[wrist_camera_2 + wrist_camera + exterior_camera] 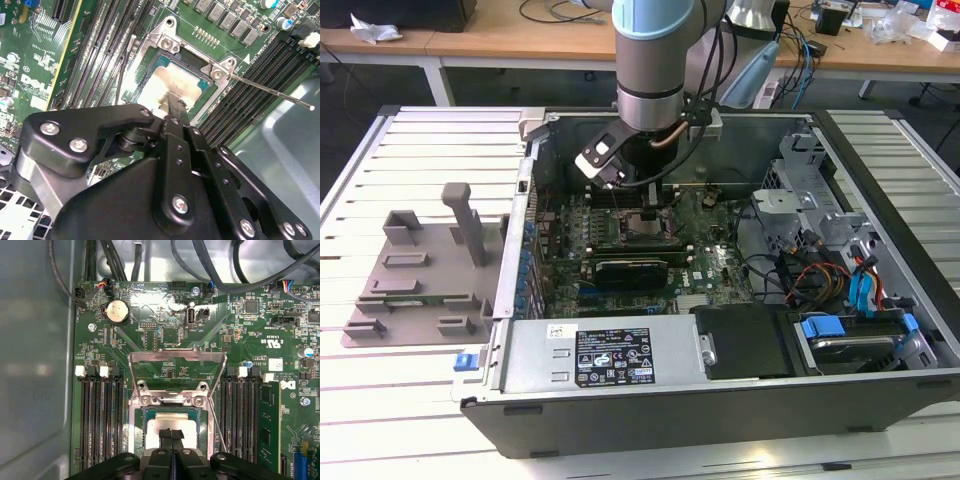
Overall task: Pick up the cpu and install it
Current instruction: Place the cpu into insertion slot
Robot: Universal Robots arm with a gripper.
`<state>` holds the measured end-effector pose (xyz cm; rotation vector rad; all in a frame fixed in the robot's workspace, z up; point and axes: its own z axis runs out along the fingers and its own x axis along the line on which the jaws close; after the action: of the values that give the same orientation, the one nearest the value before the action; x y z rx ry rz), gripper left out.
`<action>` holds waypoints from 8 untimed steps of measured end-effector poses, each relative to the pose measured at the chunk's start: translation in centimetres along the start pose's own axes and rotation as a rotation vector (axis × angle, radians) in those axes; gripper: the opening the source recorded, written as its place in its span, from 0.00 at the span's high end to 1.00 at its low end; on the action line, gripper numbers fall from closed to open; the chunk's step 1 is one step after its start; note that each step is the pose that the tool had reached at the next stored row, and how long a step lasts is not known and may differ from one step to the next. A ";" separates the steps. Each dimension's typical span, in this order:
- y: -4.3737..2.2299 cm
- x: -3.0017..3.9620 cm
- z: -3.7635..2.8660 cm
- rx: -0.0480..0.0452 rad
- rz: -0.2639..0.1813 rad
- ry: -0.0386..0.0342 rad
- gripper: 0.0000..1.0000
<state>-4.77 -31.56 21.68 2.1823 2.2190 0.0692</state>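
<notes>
1 sq. silvery cpu in socket

The arm hangs straight down, wrist vertical. Its gripper points downward, the two black fingers pressed together with no gap between them.

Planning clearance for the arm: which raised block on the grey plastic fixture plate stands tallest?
The upright grey post toward the exterior view's right of the grey fixture plate; every other block stays low.
</notes>
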 end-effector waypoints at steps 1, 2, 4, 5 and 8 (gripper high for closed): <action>0.02 0.00 0.00 0.0089 0.000 0.0001 0.89; 0.03 0.00 -0.01 0.0121 0.000 0.0000 0.89; 0.04 0.00 0.01 0.0131 0.000 0.0003 0.89; 0.04 0.01 0.07 0.0129 0.000 0.0007 0.89; 0.01 0.00 0.59 0.0127 -0.002 0.0005 0.89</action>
<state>-4.72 -31.55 21.09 2.1870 2.2277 0.0558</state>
